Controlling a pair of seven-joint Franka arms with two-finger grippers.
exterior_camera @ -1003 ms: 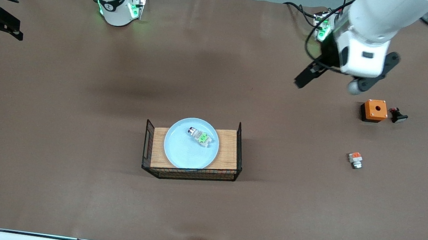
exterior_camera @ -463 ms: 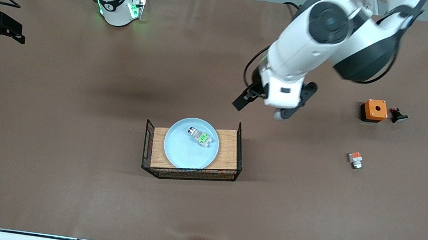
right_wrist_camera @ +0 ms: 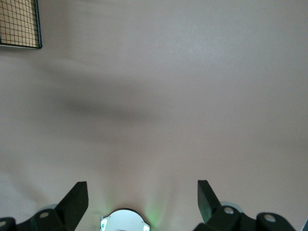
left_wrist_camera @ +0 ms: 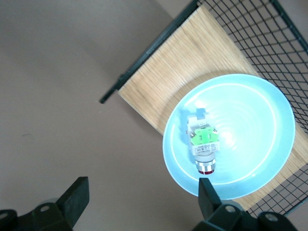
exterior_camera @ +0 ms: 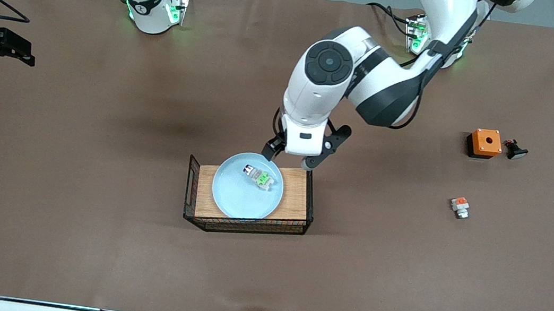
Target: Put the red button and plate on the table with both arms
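1. The right gripper (exterior_camera: 2, 47) waits over the table (exterior_camera: 84, 237) at the right arm's end, fingers spread wide and empty.
2. A wooden board (exterior_camera: 293, 195) with black wire-mesh ends sits mid-table, carrying the pale-blue plate (exterior_camera: 236, 201).
3. The red button (exterior_camera: 258, 176), green block on its middle, lies on its side in the plate, on the part farther from the front camera.
4. The left gripper (exterior_camera: 292, 160) hangs over the plate's rim on the arms' side, its fingers (left_wrist_camera: 77, 195) wide apart, gripping nothing.
5. Toward the left arm's end lie a small piece with an orange block (exterior_camera: 460, 207), an orange box with a hole (exterior_camera: 484, 143), and a black part (exterior_camera: 515, 150) just beside the box.
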